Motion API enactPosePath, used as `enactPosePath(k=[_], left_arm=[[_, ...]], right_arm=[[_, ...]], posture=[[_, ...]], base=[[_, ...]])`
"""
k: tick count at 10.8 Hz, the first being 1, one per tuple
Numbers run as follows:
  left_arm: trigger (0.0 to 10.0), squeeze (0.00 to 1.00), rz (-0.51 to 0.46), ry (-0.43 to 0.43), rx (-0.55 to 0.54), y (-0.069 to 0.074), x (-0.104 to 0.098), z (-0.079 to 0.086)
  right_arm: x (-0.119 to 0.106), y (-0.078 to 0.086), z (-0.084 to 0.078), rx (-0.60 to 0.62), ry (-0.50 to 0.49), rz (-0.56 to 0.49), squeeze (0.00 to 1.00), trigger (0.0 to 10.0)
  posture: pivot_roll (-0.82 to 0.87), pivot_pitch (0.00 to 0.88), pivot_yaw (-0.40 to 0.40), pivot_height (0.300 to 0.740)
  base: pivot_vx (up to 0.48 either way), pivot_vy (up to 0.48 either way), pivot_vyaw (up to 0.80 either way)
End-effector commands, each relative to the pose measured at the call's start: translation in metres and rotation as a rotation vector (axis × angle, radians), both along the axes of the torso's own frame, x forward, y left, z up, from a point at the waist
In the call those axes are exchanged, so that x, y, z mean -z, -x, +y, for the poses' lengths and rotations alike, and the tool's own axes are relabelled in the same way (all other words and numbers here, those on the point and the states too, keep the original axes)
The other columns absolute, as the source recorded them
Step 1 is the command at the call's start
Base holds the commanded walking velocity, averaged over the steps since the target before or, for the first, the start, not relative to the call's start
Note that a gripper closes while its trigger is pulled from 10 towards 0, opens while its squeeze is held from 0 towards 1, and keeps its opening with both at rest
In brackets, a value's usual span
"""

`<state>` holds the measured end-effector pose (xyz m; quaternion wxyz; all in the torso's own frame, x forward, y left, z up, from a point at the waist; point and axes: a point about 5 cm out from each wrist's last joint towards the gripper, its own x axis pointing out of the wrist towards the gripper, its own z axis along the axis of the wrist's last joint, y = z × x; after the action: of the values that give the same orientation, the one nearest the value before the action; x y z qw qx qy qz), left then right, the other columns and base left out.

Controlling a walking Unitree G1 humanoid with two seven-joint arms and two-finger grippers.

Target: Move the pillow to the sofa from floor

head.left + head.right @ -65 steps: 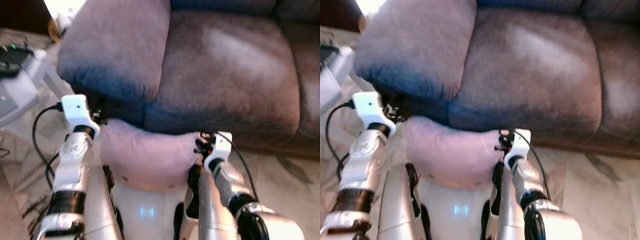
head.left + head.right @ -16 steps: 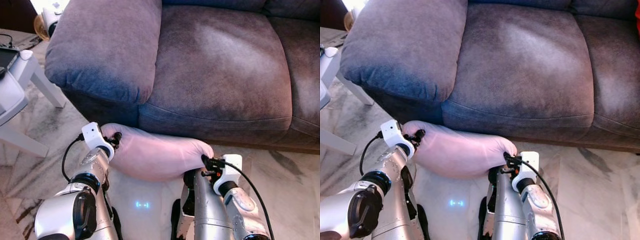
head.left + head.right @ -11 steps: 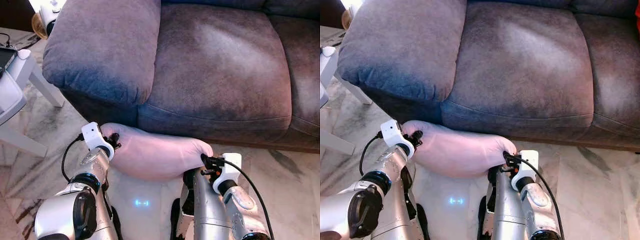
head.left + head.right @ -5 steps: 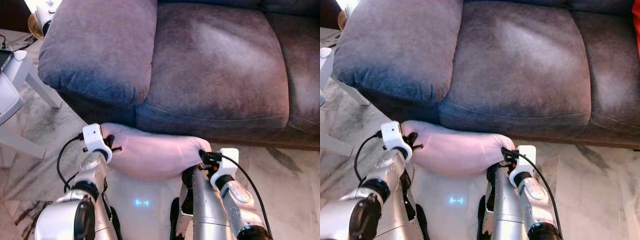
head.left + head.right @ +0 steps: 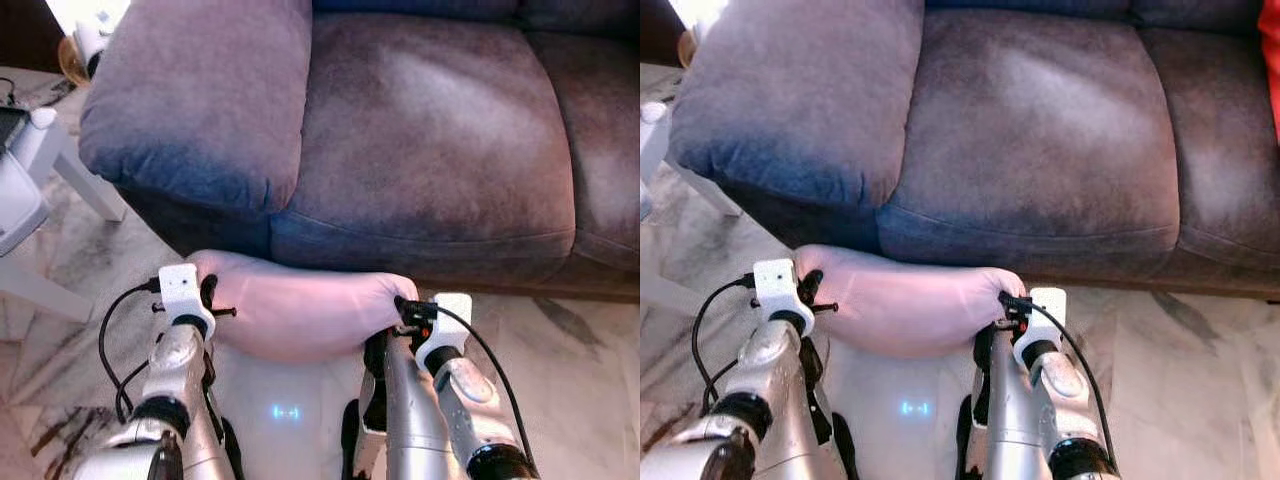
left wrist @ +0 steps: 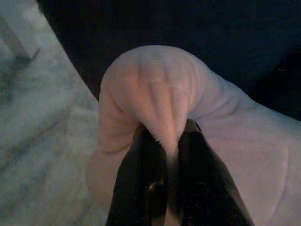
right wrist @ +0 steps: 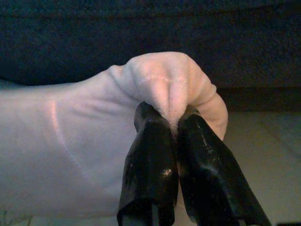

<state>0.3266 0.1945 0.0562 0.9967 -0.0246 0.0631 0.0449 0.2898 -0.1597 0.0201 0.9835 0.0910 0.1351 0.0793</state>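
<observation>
**Pillow pinched at both ends before the sofa**

The left gripper [image 6: 167,150] and right gripper [image 7: 173,127] each clamp a fold of the soft pale pink pillow [image 5: 300,310], one at either end. It sits against the front of the grey-brown suede sofa [image 5: 430,130], below the seat cushions.

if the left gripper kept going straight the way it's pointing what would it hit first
The left gripper is shut on a fold of the pink pillow, so it would push into the pillow itself first. Beyond that looks like the dark front of the sofa, though depth there is unclear.
</observation>
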Motion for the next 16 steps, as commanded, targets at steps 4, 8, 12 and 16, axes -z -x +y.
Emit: enactPosePath(k=[4, 8, 12, 16], left_arm=[[10.0, 0.00, -0.101, -0.130, -0.037, 0.005, -0.011, 0.009], [10.0, 0.00, -0.094, -0.136, -0.042, 0.003, -0.012, 0.010], [10.0, 0.00, -0.092, -0.119, -0.037, 0.006, -0.009, 0.009], [10.0, 0.00, -0.093, -0.112, -0.039, 0.006, -0.009, 0.008]], right_arm=[[-0.003, -0.002, -0.029, 0.192, 0.001, -0.042, 0.00, 10.0], [-0.006, -0.008, -0.028, 0.196, 0.001, -0.050, 0.00, 10.0], [-0.004, -0.008, -0.026, 0.194, -0.007, -0.047, 0.00, 10.0], [-0.004, -0.008, -0.025, 0.192, -0.008, -0.047, 0.00, 10.0]], posture=[[0.06, 0.091, -0.075, 0.494], [0.07, 0.096, -0.077, 0.494], [0.07, 0.100, -0.079, 0.494], [0.07, 0.101, -0.079, 0.494]], base=[[0.000, 0.000, 0.00], [0.000, 0.000, 0.00], [0.000, 0.000, 0.00], [0.000, 0.000, 0.00]])
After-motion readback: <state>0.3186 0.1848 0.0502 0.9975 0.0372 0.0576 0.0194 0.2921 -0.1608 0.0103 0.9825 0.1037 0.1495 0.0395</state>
